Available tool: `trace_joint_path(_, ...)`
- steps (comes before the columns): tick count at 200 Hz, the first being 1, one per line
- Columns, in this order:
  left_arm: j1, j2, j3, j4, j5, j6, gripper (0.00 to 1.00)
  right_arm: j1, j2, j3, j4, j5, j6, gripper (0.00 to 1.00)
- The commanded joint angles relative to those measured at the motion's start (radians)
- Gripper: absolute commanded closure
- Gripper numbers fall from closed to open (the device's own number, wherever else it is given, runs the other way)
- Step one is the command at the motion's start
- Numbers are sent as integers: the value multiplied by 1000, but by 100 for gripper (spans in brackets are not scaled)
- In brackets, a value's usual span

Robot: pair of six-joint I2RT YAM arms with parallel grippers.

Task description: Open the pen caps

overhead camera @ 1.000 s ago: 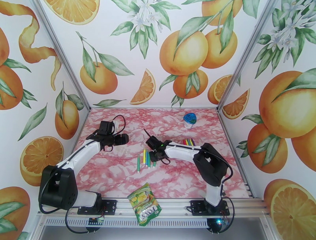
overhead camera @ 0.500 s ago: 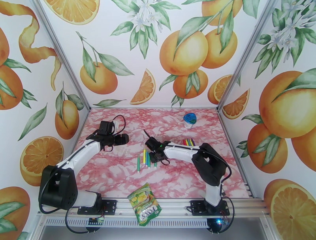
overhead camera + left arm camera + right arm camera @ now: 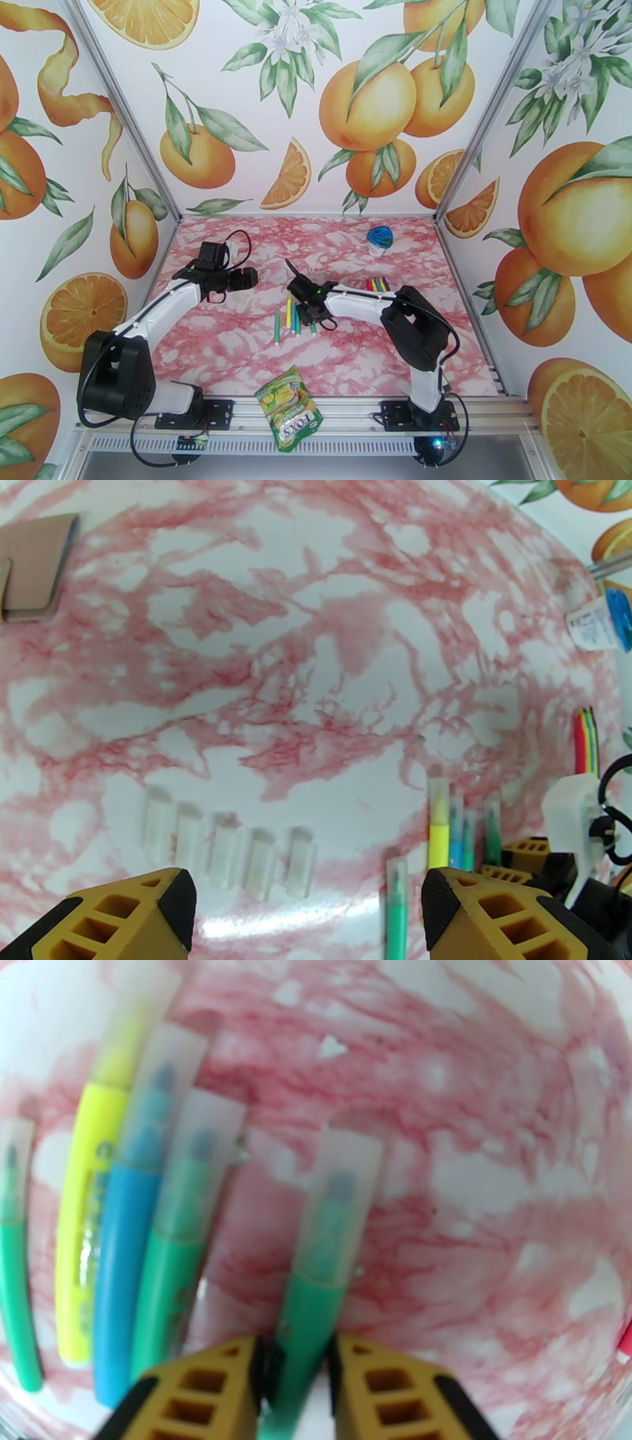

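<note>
Table [image 3: 237,347]: pink marbled top beneath both grippers, walled by orange-print panels.
Right gripper [image 3: 296,1351]: narrow, clamped on the barrel of a green pen [image 3: 316,1299]; cropped at the bottom edge of its wrist view, yellow fingertips alone in frame.
Left gripper [image 3: 308,922]: spread wide, holding nothing, above the table; cut off at the bottom edge of its wrist view.
Snack packet [image 3: 289,407]: green-yellow, well behind both grippers at the near edge; large letters readable roughly as "TOYO", smaller print too small to make out.
Brown flat piece [image 3: 31,567]: far ahead and left of the left gripper, cut by the frame edge; impossible to identify.
Container [image 3: 380,239]: blue lid on a white body, well beyond the right gripper; contents hidden, label print too blurred to read.
Pen bundle [image 3: 378,284]: red, yellow, green and blue barrels side by side, right of the right gripper; near ends hidden behind the right arm.
Loose pens [image 3: 122,1260]: yellow, blue and green packed together just left of the gripped pen, another green cut by the left edge; lettering on the yellow barrel unreadable.
Pen caps [image 3: 341,1189]: translucent, still on the far ends of the pens ahead of the right fingertips, the gripped one included.
Clear caps [image 3: 223,855]: five in a row on the table just ahead of the left gripper, off any pen.
</note>
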Motion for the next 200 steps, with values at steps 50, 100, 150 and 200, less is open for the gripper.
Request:
trace_joint_path(50,8,-34,-5,27,31,-5,20,-38,46,-21,35,73,20,79)
trace_joint_path(100,7,-21,-23,90,103,-44,20,-69,-46,-92,139,32,-23,84)
trace_joint_path(150,0,3,-20,149,209,-83,18,-91,-179,-191,295,-44,-93,87)
trace_joint_path(200,-48,24,-11,241,311,-130,18,-113,-296,-295,470,-146,-96,87)
